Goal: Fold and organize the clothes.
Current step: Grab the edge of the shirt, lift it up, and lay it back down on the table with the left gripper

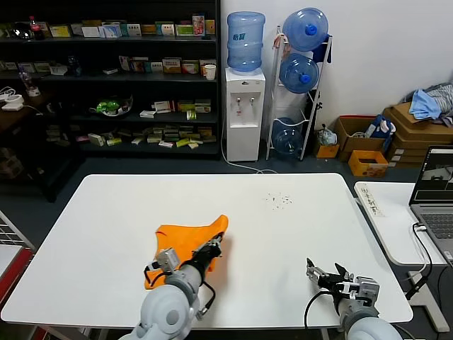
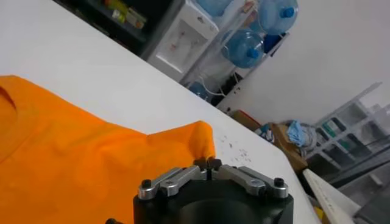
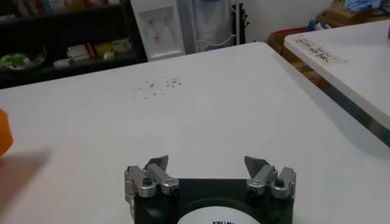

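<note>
The orange T-shirt (image 1: 185,237) lies crumpled on the white table (image 1: 283,241), left of centre near the front, plain side showing. My left gripper (image 1: 214,247) is at its right edge, shut on a fold of the T-shirt. In the left wrist view the fingertips meet (image 2: 208,163) against the orange cloth (image 2: 73,152). My right gripper (image 1: 328,272) is open and empty, low over bare table at the front right, well apart from the shirt. In the right wrist view (image 3: 207,164) only a sliver of the orange cloth (image 3: 3,131) shows.
Small dark specks (image 1: 279,200) lie on the table's far right part. A second white table with a laptop (image 1: 435,205) stands to the right. A pale blue cloth heap (image 1: 428,103) sits on cardboard boxes behind it. Shelves and a water dispenser (image 1: 244,113) stand beyond.
</note>
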{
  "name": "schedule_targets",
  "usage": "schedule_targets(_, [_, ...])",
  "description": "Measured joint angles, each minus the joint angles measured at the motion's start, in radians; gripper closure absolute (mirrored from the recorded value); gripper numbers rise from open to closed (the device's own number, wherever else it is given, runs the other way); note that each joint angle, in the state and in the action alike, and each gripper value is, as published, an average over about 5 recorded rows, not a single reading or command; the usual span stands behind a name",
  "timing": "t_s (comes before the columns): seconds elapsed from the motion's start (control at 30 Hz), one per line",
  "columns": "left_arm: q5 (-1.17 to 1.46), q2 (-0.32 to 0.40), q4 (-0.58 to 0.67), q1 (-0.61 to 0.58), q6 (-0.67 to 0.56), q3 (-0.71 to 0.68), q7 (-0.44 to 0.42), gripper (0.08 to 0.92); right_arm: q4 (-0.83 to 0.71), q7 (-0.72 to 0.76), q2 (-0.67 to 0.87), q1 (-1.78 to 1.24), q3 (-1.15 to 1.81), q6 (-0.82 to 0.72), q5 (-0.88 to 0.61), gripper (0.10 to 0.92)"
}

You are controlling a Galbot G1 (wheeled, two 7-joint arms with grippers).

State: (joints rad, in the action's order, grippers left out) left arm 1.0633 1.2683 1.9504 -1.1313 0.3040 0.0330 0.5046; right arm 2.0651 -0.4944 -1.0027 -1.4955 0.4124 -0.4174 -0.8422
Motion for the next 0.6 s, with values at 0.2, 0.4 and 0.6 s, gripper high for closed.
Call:
schedule_targets(0.2, [-0.018,0.08,-0.03,0.035,-0.003,-0.068,0.05,0.905,-0.003,-0.001,-0.001,0.001,-0.001,0.002,-0.001,0.203])
schedule_targets(0.4, [-0.054,0.121,-0.055,0.044,-0.004,-0.101,0.069,0.903,-0.01,0.012,-0.003,0.001,0.001,0.017,0.011,0.203])
schedule_targets(0.6, [-0.159,0.119,-0.059,0.026,-0.026,-0.073,-0.002,0.796,-0.027,0.096,-0.013,-0.006,0.013,0.098,0.109,0.203])
